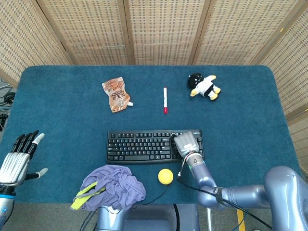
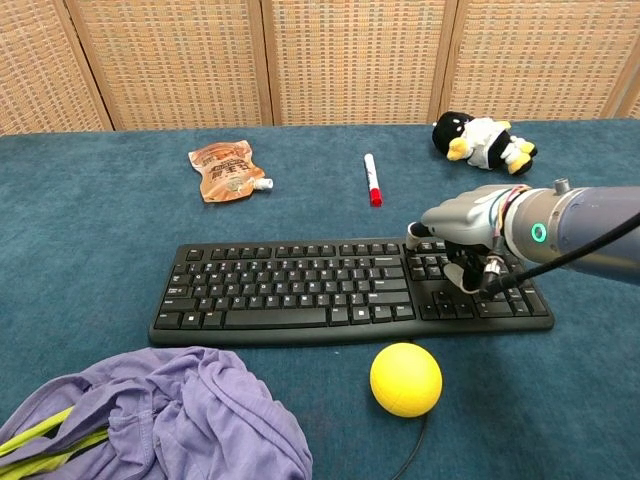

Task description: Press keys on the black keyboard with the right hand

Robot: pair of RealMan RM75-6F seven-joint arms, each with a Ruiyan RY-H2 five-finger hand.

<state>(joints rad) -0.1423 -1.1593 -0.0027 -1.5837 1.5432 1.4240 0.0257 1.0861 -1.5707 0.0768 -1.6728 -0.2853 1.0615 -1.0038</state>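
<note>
Black full-size keyboard (image 1: 144, 146), flat on the blue table cloth, long edge parallel to the near table edge. Right end, number-pad section, covered by the right hand (image 2: 462, 225), fingers curled down onto the keys.

black keyboard (image 1: 144, 146): lower centre, on blue counter (image 1: 250, 120)
right hand (image 1: 186, 143): over keyboard's right end
left hand (image 1: 17, 161): lower left, fingers (image 1: 26, 140) spread
</note>
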